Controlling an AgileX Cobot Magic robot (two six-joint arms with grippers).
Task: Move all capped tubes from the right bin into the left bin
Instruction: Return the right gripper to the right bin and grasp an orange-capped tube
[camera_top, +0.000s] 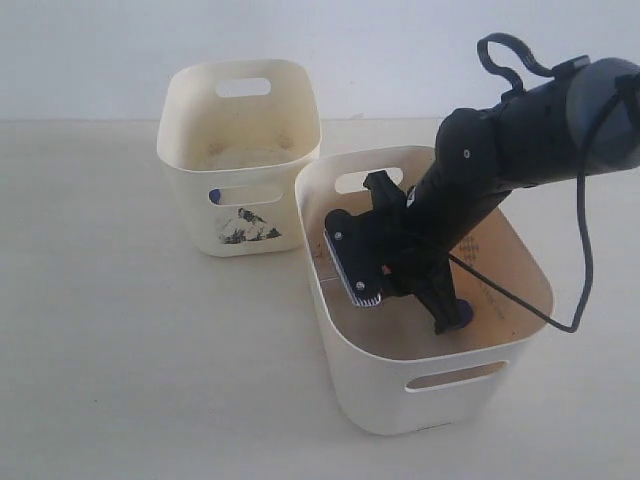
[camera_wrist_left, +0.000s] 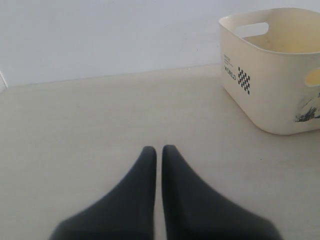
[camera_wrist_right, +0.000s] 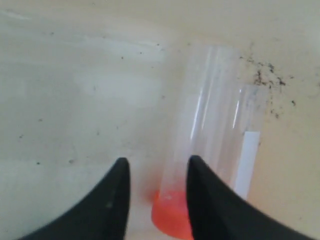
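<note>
Your right pincer (camera_wrist_right: 157, 161) hangs parted in right bin (camera_top: 400, 400), over orange-capped tube (camera_wrist_right: 200, 125); bin walls close around. Your left pincer (camera_wrist_left: 159, 150) clenched empty over table (camera_wrist_left: 100, 115), near left bin (camera_wrist_left: 265, 100).

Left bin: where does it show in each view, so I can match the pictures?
Exterior view: the left bin is upper left, beside the right bin.
Left wrist view: ahead of the left gripper, partly cropped.
Right wrist view: not in it.
Shared landmark: its black mountain drawing.

A pale beige tabletop (camera_top: 120, 350) meets a plain whitish wall (camera_top: 100, 50), seemingly under soft, even light.
</note>
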